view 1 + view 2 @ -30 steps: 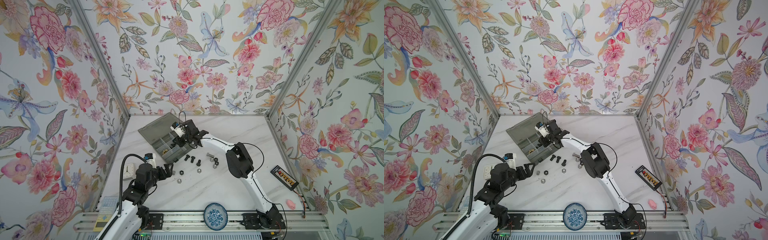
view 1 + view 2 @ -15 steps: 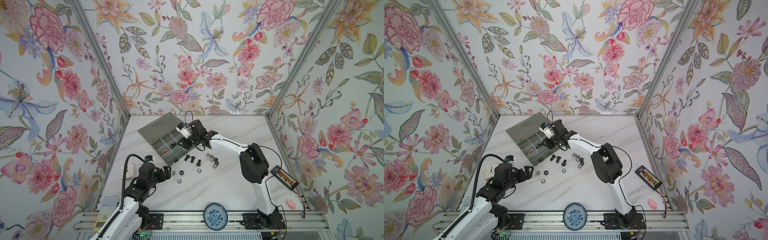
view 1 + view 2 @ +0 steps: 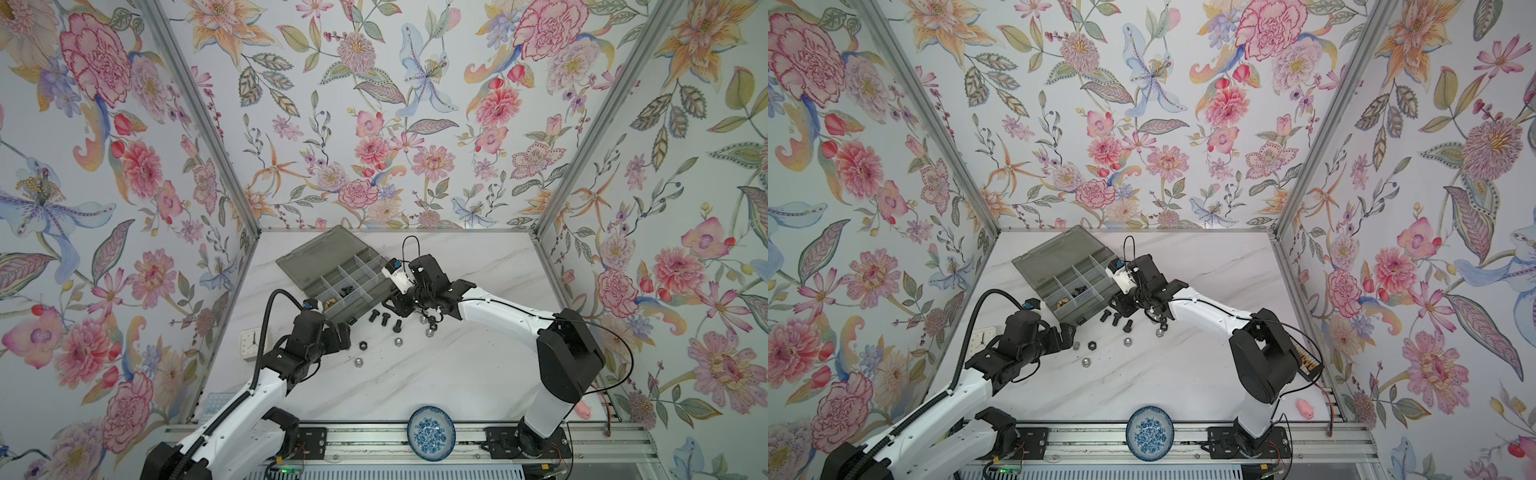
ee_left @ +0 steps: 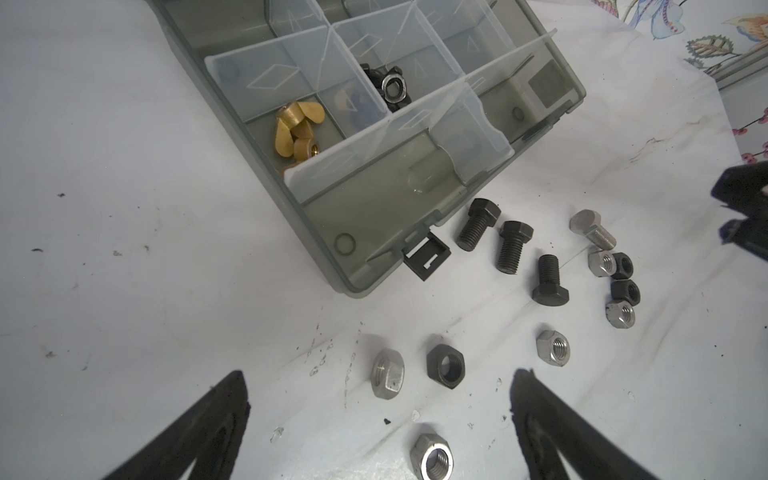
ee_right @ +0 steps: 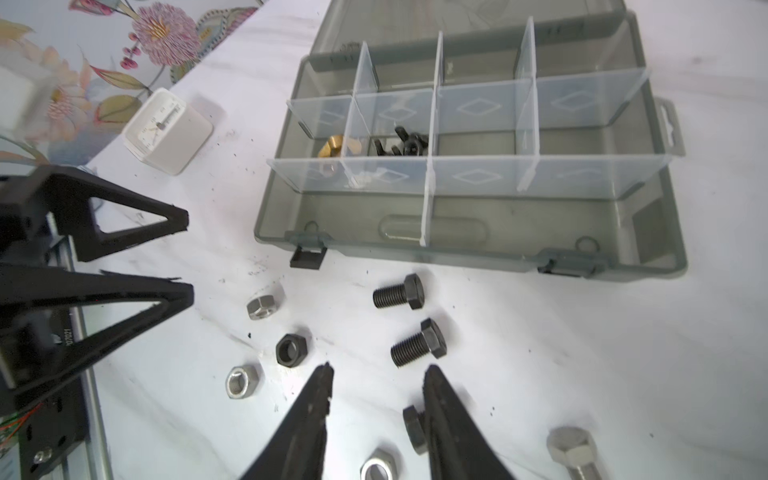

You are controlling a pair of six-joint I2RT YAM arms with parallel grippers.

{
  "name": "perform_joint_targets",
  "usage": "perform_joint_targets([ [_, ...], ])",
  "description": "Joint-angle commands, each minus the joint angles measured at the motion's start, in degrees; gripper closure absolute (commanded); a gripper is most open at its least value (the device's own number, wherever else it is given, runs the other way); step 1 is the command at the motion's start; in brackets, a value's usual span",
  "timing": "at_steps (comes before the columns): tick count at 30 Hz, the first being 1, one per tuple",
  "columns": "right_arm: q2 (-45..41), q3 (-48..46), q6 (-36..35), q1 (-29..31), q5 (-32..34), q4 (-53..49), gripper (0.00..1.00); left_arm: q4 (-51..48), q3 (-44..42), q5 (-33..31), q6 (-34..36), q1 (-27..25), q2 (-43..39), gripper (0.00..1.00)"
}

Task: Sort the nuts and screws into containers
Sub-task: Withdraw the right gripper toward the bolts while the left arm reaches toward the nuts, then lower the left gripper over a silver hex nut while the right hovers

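Black bolt lies just beside one of your right fingers, parted, empty; left fingers spread wide, empty, silver nut between.

The organizer box was smooth, smoky grey translucent plastic, with clear glossy plastic dividers. The black bolts were dull dark metal with threaded shanks, and the silver bolt was pale brushed metal. The wing nuts shone brass-yellow. The desk was smooth, white and marble-veined, flecked with dark grit.
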Motion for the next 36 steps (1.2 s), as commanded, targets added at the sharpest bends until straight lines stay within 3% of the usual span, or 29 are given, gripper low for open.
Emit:
perform_joint_targets([
  [1,-2.04,-1.51,2.12,-0.94,0.92,2.14,0.60,-1.81,1.54,-3.05,1.53,-1.94,1.70,0.01],
  [10,-3.27,-2.77,2.75,-1.67,2.19,3.29,0.60,-3.84,0.90,-8.61,0.92,-5.46,4.18,0.10],
  [25,-2.87,-3.48,2.69,-4.67,-0.55,3.25,0.58,1.94,-2.28,-7.60,-0.47,-8.07,6.66,0.16],
  [36,-2.53,-8.45,5.91,-4.71,-3.31,10.25,0.59,1.82,-0.58,-13.30,-2.19,-11.61,12.70,0.22],
])
